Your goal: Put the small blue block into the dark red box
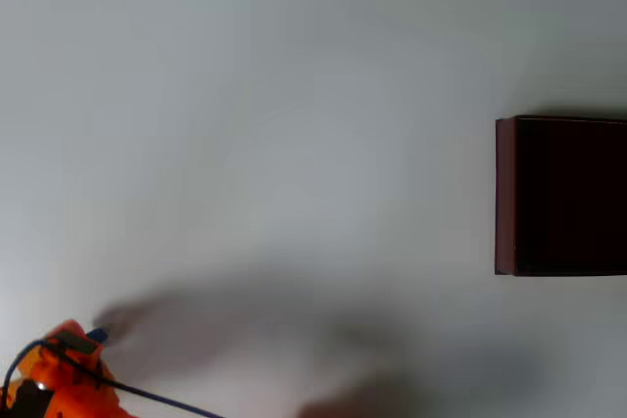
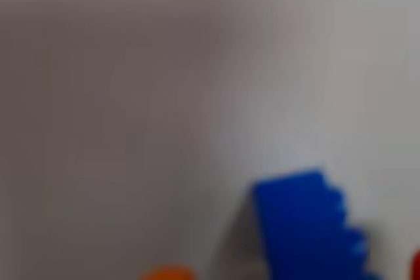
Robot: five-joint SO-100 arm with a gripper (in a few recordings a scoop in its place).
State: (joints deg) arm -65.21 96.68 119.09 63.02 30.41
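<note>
White table (image 1: 294,95); small blue block (image 1: 99,337) at orange end effector (image 1: 83,343) tip.

A plain white table (image 1: 294,144) with soft shadows.

1. Look at your arm (image 1: 69,379) in the bottom-left corner of the overhead view: it's bright orange plastic, rounded and chunky.
2. There's a dark, nearly black plate (image 1: 73,344) sitting on top of the orange body.
3. A thin black cable (image 1: 157,398) trails off your arm toward the bottom edge, and another black loop (image 1: 15,371) curves along its left side.
4. In the wrist view, you get a blurred blue block and orange bits (image 2: 167,273) at the bottom edge; the detail is too soft to read.
</note>
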